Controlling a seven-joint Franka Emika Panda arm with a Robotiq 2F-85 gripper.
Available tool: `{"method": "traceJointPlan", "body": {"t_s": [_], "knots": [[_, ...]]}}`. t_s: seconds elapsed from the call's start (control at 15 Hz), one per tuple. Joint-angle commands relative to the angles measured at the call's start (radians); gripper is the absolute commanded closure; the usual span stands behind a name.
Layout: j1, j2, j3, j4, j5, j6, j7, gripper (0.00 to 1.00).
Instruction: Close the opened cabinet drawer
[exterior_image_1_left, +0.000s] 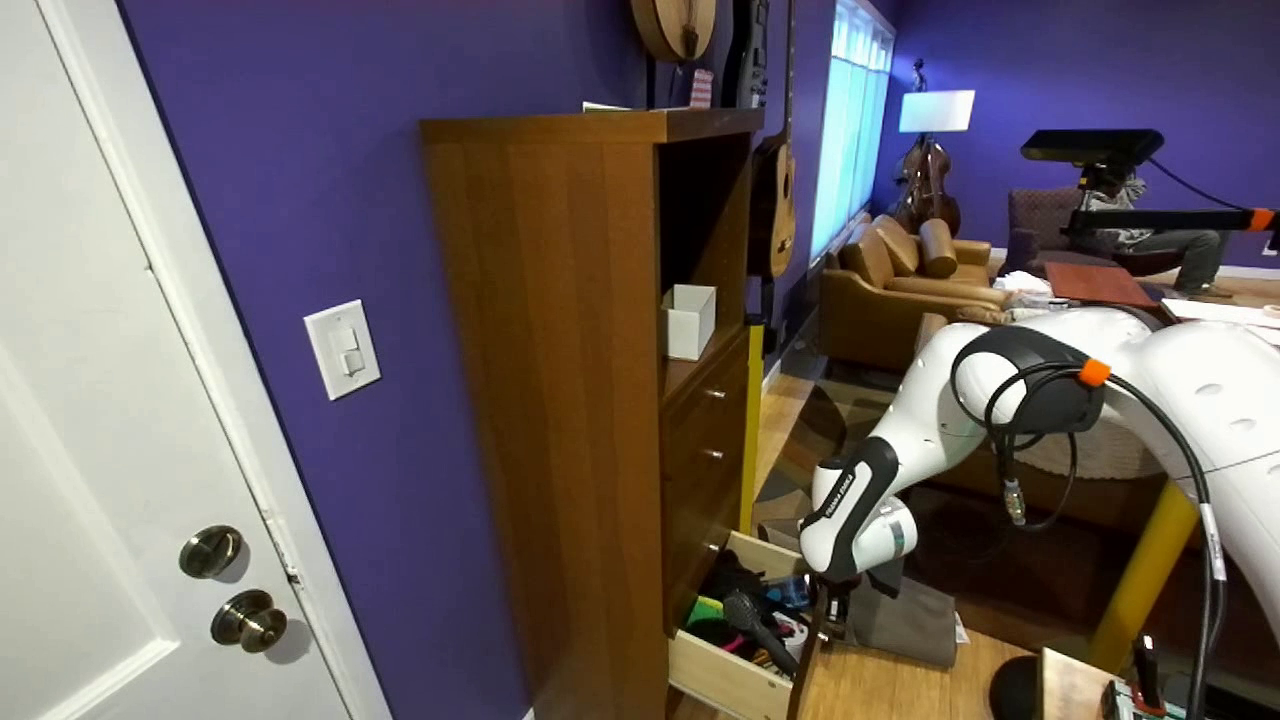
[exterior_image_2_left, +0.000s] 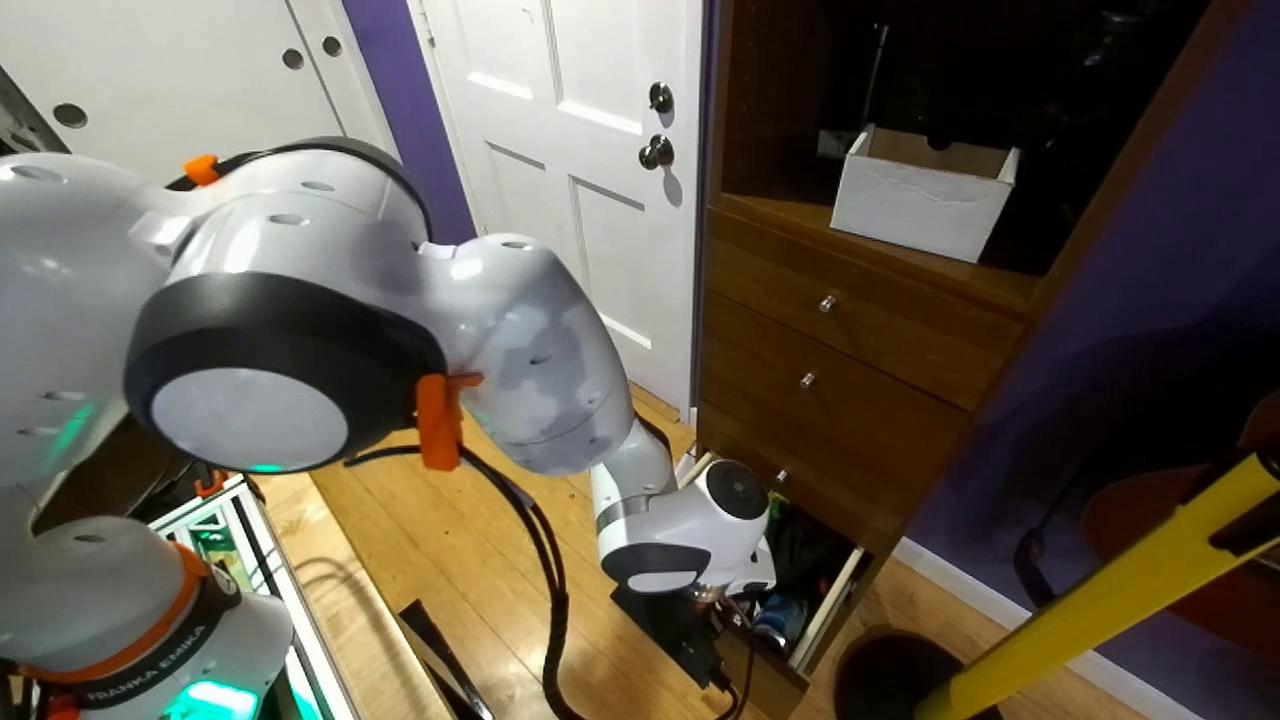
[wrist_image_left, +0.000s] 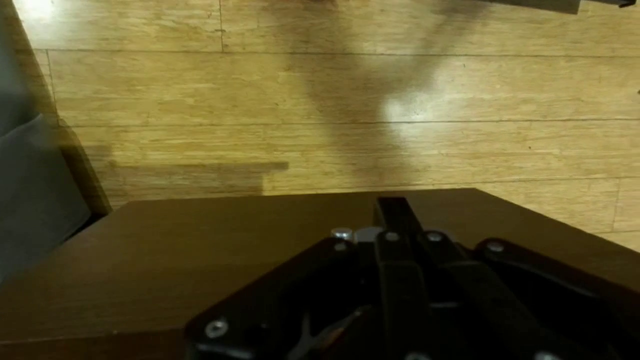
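Cabinet drawer (exterior_image_1_left: 722, 680), lowest in the tall brown cabinet (exterior_image_1_left: 560, 400), stands open in both exterior views, pulled out over the wooden floor (wrist_image_left: 200, 90). Its pale side walls show, and inside lies a jumble: a black brush (exterior_image_1_left: 748, 620) slanting across the middle (a hairbrush, by the look of it), something bright green (exterior_image_1_left: 704, 610) close to the cabinet, and a blue container (exterior_image_2_left: 780, 618) near the front. Above it the upper fronts (exterior_image_2_left: 890, 330) sit flush, and on the shelf (exterior_image_2_left: 780, 192) over those rests a white box (exterior_image_2_left: 920, 215).

My white arm (exterior_image_1_left: 920, 410) bends down so that my gripper (wrist_image_left: 395, 205) is on the outer side of the drawer's dark brown front panel (wrist_image_left: 200, 270). I have it clenched, the fingers (wrist_image_left: 400, 220) drawn together into a single dark bar. Through the wrist view I look down the face of that panel, and its knob (wrist_image_left: 342, 233) shows just to the left of my fingertips there. Whether I touch the wood I cannot tell, for my own linkage covers much of it. Near the panel, in an exterior view, lies a grey object (exterior_image_1_left: 905, 625) (what it is, I cannot make out).
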Motion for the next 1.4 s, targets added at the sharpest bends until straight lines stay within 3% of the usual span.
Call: {"method": "traceJointPlan", "body": {"t_s": [0.0, 0.13, 0.2, 0.8, 1.07, 1.33], "knots": [[-0.116, 0.045, 0.106, 0.036, 0.024, 0.061, -0.1, 1.0], [-0.18, 0.062, 0.172, 0.044, 0.044, 0.102, -0.138, 1.0], [-0.11, 0.025, 0.105, 0.02, 0.015, 0.052, -0.079, 1.0], [-0.115, 0.026, 0.113, 0.021, 0.015, 0.056, -0.084, 0.99], [-0.151, 0.093, 0.175, 0.057, 0.038, 0.125, -0.11, 1.0], [-0.261, 0.193, 0.316, 0.092, 0.034, 0.25, -0.162, 1.0]]}}
